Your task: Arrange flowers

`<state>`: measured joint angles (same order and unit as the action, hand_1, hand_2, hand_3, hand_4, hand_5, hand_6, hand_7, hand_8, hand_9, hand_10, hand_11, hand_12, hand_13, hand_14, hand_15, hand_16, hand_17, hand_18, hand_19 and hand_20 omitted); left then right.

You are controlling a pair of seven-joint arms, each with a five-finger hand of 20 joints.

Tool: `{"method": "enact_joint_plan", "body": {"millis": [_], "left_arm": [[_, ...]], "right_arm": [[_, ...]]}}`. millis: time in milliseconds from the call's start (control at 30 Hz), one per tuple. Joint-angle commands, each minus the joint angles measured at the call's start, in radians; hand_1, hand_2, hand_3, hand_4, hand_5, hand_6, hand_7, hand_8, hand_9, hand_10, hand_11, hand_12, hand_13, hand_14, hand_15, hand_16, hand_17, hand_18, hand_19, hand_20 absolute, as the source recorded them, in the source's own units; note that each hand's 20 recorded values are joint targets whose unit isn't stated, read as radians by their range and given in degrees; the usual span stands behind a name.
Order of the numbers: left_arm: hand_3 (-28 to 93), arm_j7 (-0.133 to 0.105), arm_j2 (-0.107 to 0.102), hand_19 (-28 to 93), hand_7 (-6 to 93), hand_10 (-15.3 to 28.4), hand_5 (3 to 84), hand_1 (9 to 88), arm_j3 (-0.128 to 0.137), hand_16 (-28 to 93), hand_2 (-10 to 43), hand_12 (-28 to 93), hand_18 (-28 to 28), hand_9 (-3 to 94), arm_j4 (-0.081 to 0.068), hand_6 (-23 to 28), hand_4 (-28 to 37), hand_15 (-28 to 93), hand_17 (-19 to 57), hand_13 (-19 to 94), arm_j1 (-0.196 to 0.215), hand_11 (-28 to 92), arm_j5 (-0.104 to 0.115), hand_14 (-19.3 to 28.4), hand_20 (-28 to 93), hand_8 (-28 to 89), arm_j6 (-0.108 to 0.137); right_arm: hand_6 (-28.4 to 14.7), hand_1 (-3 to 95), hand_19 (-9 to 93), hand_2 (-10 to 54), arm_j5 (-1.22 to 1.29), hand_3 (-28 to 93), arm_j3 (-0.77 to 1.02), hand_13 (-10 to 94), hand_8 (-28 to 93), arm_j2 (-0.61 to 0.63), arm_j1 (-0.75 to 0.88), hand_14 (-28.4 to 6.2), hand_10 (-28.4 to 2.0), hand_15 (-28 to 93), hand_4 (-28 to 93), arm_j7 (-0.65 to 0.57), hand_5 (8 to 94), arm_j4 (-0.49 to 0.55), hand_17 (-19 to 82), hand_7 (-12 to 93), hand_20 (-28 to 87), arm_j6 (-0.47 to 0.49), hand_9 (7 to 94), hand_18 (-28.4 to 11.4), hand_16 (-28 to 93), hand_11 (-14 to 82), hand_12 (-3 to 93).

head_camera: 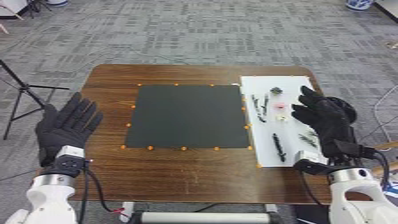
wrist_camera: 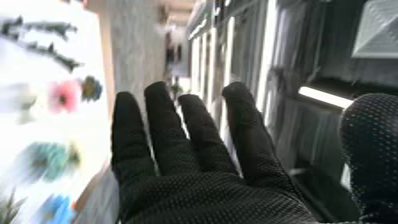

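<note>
Flowers [head_camera: 280,106], seemingly fabric, lie on the smooth white sheet [head_camera: 262,82] at the right of the wood-grained bench [head_camera: 107,165]. Left hand [head_camera: 64,127] and right hand [head_camera: 330,122], black-gloved: fingers straight, slightly apart.

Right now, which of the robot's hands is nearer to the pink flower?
The right hand: it is just to the right of the pink flower. The left hand is by the left edge of the table, across the black mat.
</note>
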<state>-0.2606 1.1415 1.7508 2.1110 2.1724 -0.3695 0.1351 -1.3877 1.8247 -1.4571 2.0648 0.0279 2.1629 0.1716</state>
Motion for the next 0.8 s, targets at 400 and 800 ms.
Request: {"method": "enact_joint_plan", "body": {"millis": [400,800], "left_arm": [[67,-0.008,0.000,39,7.5,14.6,40.1,24.5,0.037,-4,14.2,6,15.4,31.8,0.024,8.5,-28.3,20,-6.6,25,0.040,17,-0.107,13.8,8,-9,-0.017],[67,-0.025,-0.026,39,7.7,14.5,40.2,24.6,0.080,-4,14.2,6,15.5,32.1,0.038,8.5,-28.3,20,-6.5,26,0.048,17,-0.125,13.9,8,-9,0.012]], "right_arm": [[-8.1,17.4,45,-9.0,-0.454,76,-0.032,33,-9,0.061,-0.049,-15.4,-17.6,24,-27,0.013,37.8,0.033,10,10,15,-0.006,37.6,-19.0,24,8.1,17.1],[-7.9,20.2,60,-9.5,-1.135,69,-0.063,36,-11,0.203,-0.045,-15.2,-17.4,59,-28,0.020,42.1,0.069,15,17,23,-0.009,42.6,-20.0,23,29.0,25.6]]}}
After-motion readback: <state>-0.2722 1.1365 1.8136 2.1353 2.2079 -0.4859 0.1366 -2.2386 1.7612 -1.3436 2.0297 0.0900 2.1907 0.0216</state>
